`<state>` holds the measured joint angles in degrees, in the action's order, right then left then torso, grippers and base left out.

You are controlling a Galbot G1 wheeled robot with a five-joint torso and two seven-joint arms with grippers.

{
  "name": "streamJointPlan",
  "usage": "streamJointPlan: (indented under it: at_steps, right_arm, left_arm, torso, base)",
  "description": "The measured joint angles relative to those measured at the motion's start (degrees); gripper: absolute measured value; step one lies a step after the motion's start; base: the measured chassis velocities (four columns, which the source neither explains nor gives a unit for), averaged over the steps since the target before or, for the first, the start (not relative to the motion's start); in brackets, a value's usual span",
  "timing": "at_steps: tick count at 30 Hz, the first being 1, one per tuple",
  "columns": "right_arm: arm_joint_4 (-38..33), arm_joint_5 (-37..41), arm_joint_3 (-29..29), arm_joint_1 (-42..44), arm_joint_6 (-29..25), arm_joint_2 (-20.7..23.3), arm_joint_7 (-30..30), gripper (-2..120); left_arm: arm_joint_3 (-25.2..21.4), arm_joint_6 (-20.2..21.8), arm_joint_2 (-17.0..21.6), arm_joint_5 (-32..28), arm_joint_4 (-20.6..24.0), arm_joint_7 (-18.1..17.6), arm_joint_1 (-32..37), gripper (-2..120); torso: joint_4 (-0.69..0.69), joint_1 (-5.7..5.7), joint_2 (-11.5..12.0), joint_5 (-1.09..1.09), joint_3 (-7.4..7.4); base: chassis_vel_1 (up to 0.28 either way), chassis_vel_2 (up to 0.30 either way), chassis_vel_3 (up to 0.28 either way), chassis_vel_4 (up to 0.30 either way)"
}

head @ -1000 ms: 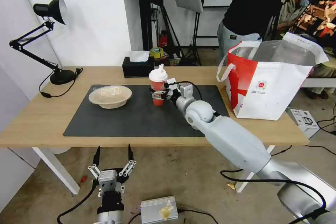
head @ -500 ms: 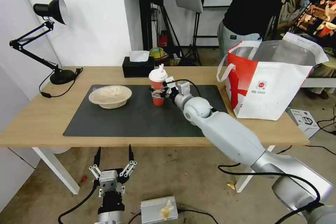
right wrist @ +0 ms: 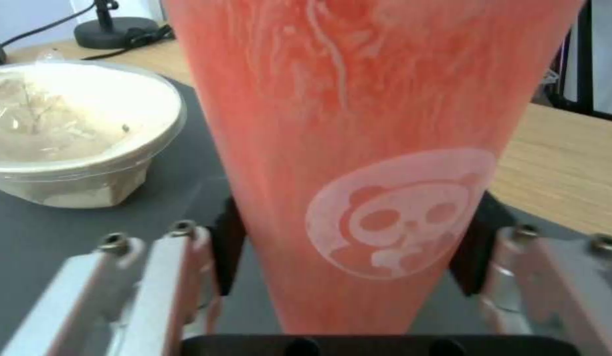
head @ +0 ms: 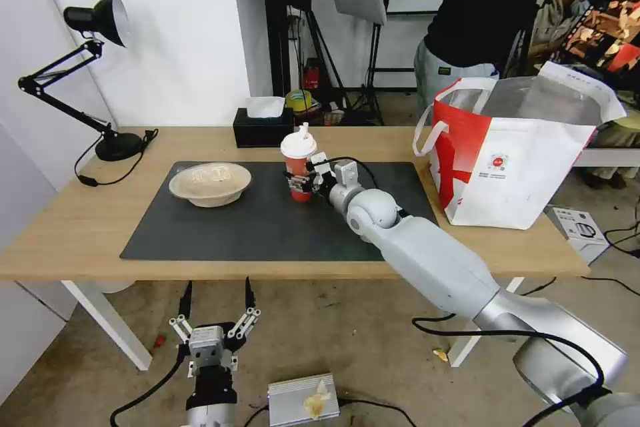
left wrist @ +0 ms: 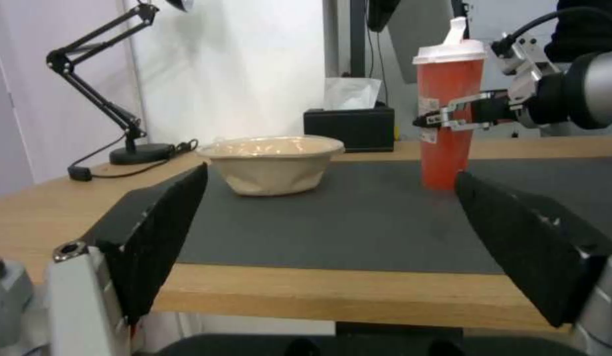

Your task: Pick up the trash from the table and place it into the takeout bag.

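The tall red paper cup (head: 299, 172) with a white lid stands upright at the middle of the dark mat (head: 267, 227) on the table (head: 73, 227). My right gripper (head: 301, 181) is shut on its lower half, and the black pads (right wrist: 228, 242) press both sides of the cup (right wrist: 358, 148). The left wrist view shows the cup (left wrist: 447, 123) held by that gripper (left wrist: 451, 117). The beige bowl (head: 210, 182) with its clear lid sits at the mat's left end. The white and red takeout bag (head: 513, 160) stands open at the table's right end. My left gripper (head: 215, 300) hangs open below the table's front edge.
A black tissue box (head: 263, 128) sits behind the cup at the table's back edge. A black desk lamp (head: 100, 80) stands at the back left. A person stands behind the bag. A silver box (head: 303, 400) and cables lie on the floor.
My right arm has shifted a little to the left, and the cup in its grip has moved slightly left with it. The left arm has not moved.
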<state>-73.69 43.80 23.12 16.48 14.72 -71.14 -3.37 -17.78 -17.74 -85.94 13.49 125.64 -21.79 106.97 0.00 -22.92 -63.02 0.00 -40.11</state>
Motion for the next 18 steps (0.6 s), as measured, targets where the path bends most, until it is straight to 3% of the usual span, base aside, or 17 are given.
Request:
streamJointPlan:
  at_steps: [9, 18]
  right_arm:
    - [-3.07, 0.41, -0.01, 0.03, -0.27, 2.70, 0.13, 18]
    - [-12.99, 3.48, -0.35, -0.86, 0.61, 8.05, -1.22, 1]
  left_arm:
    - [0.11, 0.00, -0.03, 0.11, -0.32, 0.00, -0.22, 100]
    - [0.17, 0.09, -0.01, 0.26, -0.26, 0.01, -0.37, 100]
  torso:
    - [0.00, 0.00, 0.00, 0.00, 0.00]
    - [0.00, 0.00, 0.00, 0.00, 0.00]
  base:
    - [0.000, 0.000, 0.000, 0.000]
    - [0.000, 0.000, 0.000, 0.000]
